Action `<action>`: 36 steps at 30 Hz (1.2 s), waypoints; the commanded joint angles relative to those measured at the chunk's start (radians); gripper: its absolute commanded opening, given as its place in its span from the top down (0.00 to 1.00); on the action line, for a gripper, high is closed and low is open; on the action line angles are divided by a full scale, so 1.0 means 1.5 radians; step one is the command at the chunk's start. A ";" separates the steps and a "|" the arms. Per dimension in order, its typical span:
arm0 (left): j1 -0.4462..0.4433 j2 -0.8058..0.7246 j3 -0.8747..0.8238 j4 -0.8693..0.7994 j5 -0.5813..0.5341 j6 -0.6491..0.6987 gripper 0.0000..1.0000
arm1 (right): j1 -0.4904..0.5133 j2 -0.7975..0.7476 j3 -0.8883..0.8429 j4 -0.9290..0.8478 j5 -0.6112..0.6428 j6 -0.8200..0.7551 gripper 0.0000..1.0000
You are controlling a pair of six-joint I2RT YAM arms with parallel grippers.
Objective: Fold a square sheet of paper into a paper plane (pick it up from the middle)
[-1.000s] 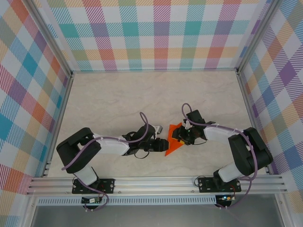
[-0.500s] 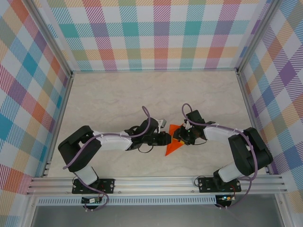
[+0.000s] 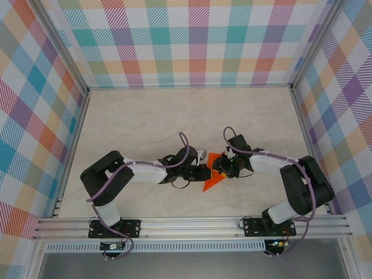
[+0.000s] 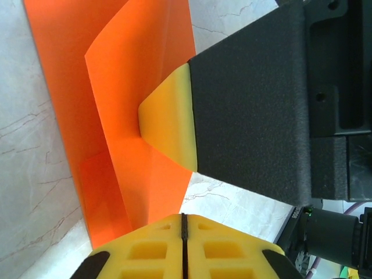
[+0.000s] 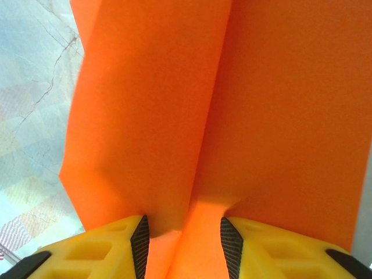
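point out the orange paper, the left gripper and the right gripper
orange paper [image 3: 213, 181], top view, its near corner
left gripper [image 4: 183, 221], left wrist view, seam of its shut jaws
right gripper [image 5: 185, 235], right wrist view, between its jaws, over paper

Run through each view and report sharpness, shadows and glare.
Top external: even light, sharp, only soft shadows on the table. Left wrist: the orange paper is crisp, with a darker shaded patch beside its fold. Right wrist: the paper is close and slightly soft; the table at left looks pale, with a faint plaid reflection.
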 commanded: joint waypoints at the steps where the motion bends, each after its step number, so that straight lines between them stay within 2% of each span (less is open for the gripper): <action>1: 0.010 0.011 0.021 -0.032 0.005 0.001 0.94 | 0.000 0.027 -0.011 -0.069 0.072 0.004 0.58; 14: 0.011 0.035 0.029 -0.057 -0.005 -0.003 0.98 | 0.011 0.036 -0.009 -0.083 0.101 0.004 0.60; 36: 0.014 0.039 0.033 -0.079 -0.029 0.001 0.98 | 0.029 0.089 0.021 -0.136 0.155 0.024 0.61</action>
